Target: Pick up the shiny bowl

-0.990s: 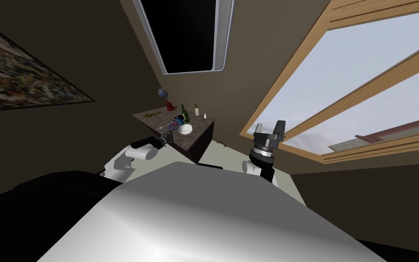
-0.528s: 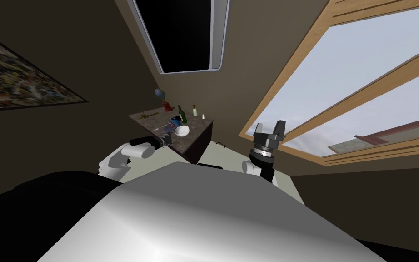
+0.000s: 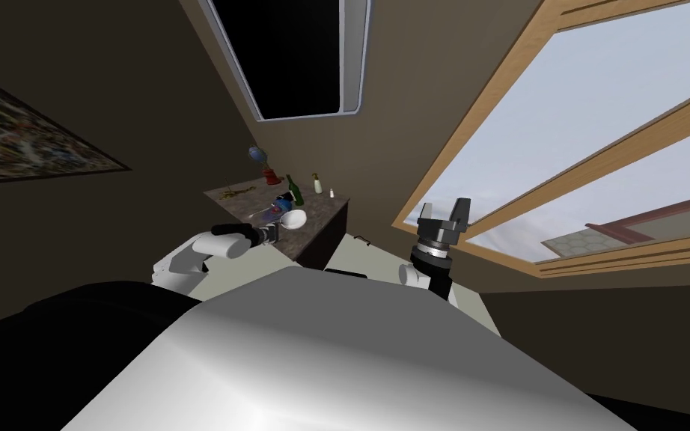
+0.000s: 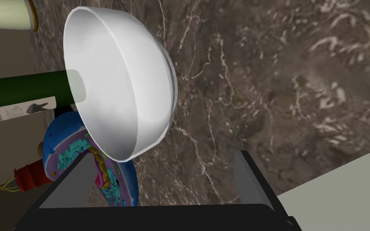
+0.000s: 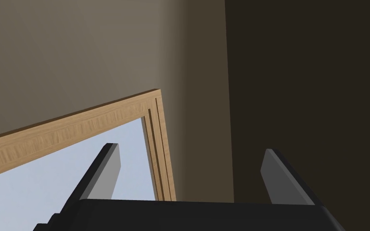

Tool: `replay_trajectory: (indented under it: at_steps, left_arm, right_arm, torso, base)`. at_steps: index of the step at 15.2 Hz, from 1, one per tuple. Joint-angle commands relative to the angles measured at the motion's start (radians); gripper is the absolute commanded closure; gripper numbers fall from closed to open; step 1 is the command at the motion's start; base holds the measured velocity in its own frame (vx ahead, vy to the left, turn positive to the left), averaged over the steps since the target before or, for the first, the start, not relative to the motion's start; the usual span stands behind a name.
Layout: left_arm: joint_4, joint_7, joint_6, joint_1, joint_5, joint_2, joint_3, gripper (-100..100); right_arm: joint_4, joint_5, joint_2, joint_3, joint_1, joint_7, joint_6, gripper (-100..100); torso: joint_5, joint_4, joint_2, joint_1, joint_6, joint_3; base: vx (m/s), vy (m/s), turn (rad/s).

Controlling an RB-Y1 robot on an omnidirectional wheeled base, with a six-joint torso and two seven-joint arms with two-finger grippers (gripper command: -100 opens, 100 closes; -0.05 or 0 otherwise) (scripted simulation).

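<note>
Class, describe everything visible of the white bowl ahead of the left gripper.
The bowl is plain white, smooth and faintly glossy, round with a thin rim and a narrow step near its base. It stands upright, mouth up, on the brown marbled tabletop, near its edge. The left gripper is open just short of it, not touching. A green bottle and a blue patterned thing sit close behind; contact unclear.

Home: framed painting (image 3: 22,138), wooden window (image 3: 568,127)
</note>
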Motion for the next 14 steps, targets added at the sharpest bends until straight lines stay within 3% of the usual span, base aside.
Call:
replay_trajectory:
  at_steps: [1,6,9,11,14]
  left_arm:
    - [0.008,0.021,0.050,0.003,0.027,0.025,0.009,-100]
    - [0.017,0.036,0.121,0.006,0.052,0.046,0.018,-100]
    - [0.035,0.063,0.193,0.012,0.099,0.085,0.033,-100]
    - [0.035,0.063,0.214,0.012,0.099,0.085,0.033,-100]
    - [0.050,0.086,0.285,0.020,0.141,0.118,0.044,-100]
  right_arm:
    - [0.000,0.000,0.000,0.000,0.000,0.000,0.000,0]
    - [0.000,0.000,0.000,0.000,0.000,0.000,0.000,0]
    - [0.000,0.000,0.000,0.000,0.000,0.000,0.000,0]
    - [0.000,0.000,0.000,0.000,0.000,0.000,0.000,0]
    - [0.000,0.000,0.000,0.000,0.000,0.000,0.000,0]
  torso:
    - [0.000,0.000,0.000,0.000,0.000,0.000]
    - [0.000,0.000,-0.001,0.000,0.000,0.000]
    - [0.000,0.000,0.000,0.000,0.000,0.000]
    - [0.000,0.000,-0.002,0.000,0.000,-0.001]
    - [0.000,0.000,0.000,0.001,0.000,0.000]
  base:
    - [0.096,-0.032,-0.015]
    - [0.101,-0.033,-0.009]
    - [0.117,-0.035,-0.013]
    - [0.119,-0.022,-0.005]
    - [0.099,-0.020,-0.011]
